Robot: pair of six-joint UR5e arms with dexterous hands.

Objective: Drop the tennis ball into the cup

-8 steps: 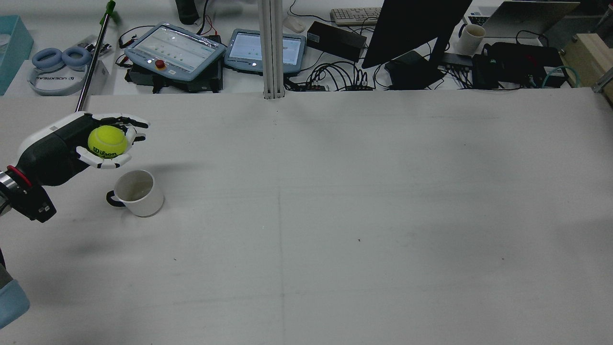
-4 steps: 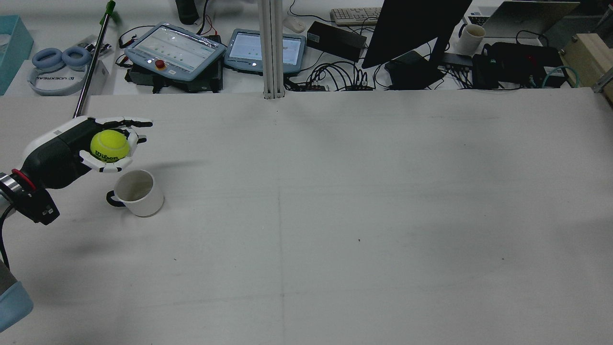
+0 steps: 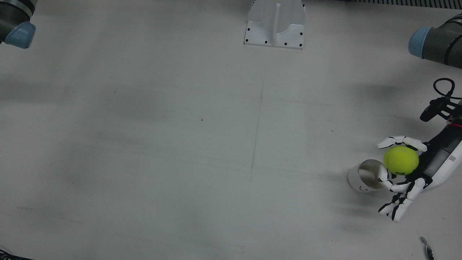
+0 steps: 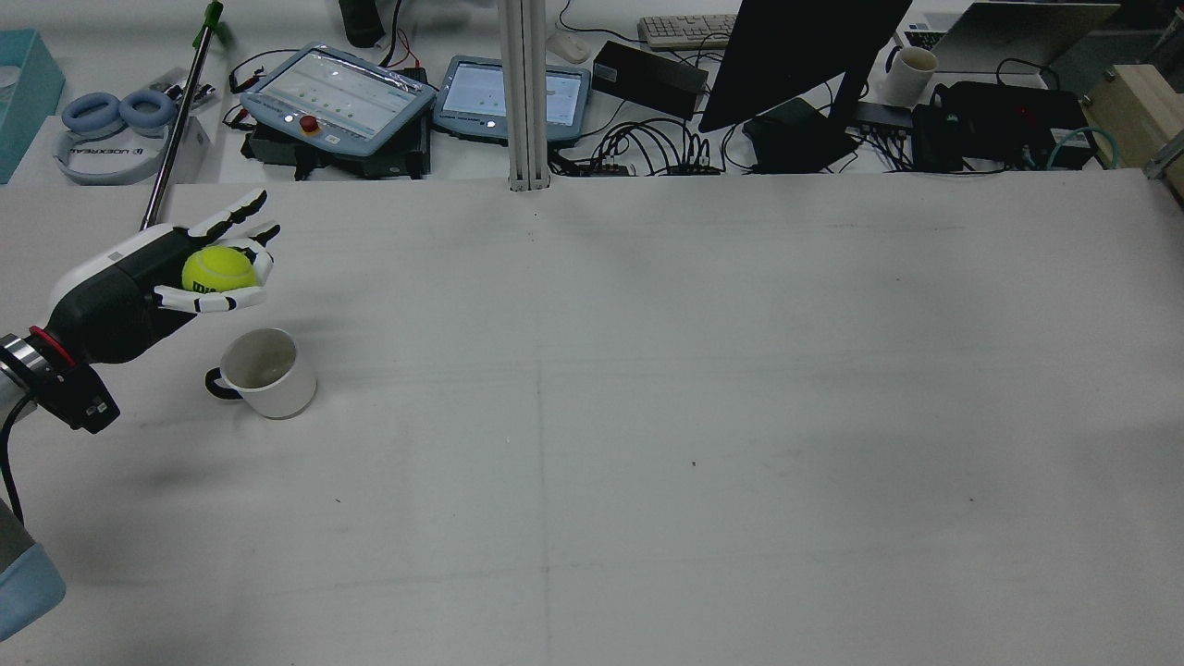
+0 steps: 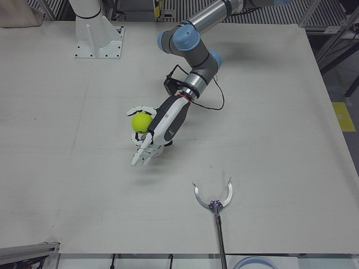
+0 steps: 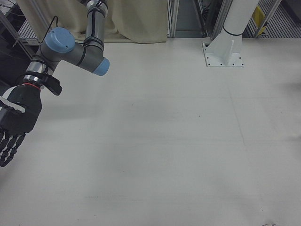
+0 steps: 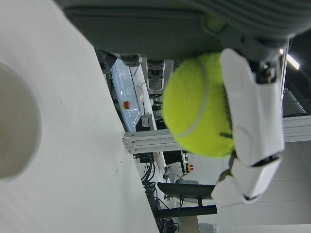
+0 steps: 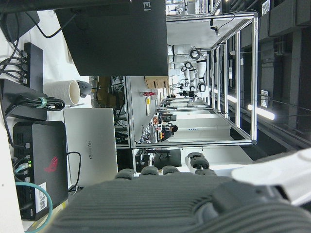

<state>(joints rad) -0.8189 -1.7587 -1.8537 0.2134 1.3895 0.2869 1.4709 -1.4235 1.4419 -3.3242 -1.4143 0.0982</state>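
White table (image 4: pixel 647 416), empty cup (image 4: pixel 264 372); left hand (image 4: pixel 157 277) fingers (image 4: pixel 208 302) loosely cradling tennis ball (image 4: pixel 218 269)

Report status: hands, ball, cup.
Left hand holding tennis ball, fingers loosening. Right hand open, off to the side. Ball beside the cup mouth, not over it. Cup upright, nothing blocking.

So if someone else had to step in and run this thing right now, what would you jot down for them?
Left robot hand: shut on the tennis ball, raised above the table, fingers partly spread.
Right robot hand: open, holding nothing, off at its own side.
Cup: upright on the table, nothing inside.
Done: ball picked up and carried near the cup. In the front view it overlaps the rim's edge, not the opening's centre.
Left: centre the ball over the opening, then release.
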